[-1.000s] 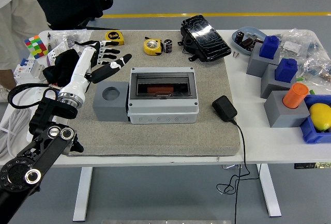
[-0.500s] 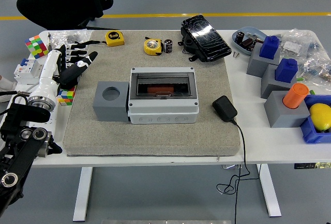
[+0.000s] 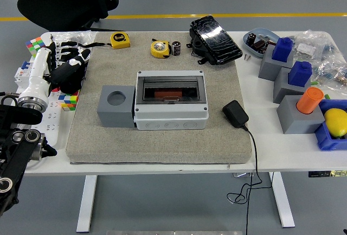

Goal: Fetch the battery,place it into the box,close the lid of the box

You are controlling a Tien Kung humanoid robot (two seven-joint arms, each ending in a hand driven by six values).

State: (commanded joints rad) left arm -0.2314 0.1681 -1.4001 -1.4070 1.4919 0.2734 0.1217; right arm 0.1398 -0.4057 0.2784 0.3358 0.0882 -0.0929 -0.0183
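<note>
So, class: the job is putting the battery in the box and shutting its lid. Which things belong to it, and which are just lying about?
Job:
battery
box
left hand

Lying about:
tape measures
grey block
black charger
lemon

I cannot read any words or numbers here. The small yellow tape measure (image 3: 120,39), far behind the grey plastic box with the clear lid (image 3: 171,100), has dark print on top, too tiny to read.
</note>
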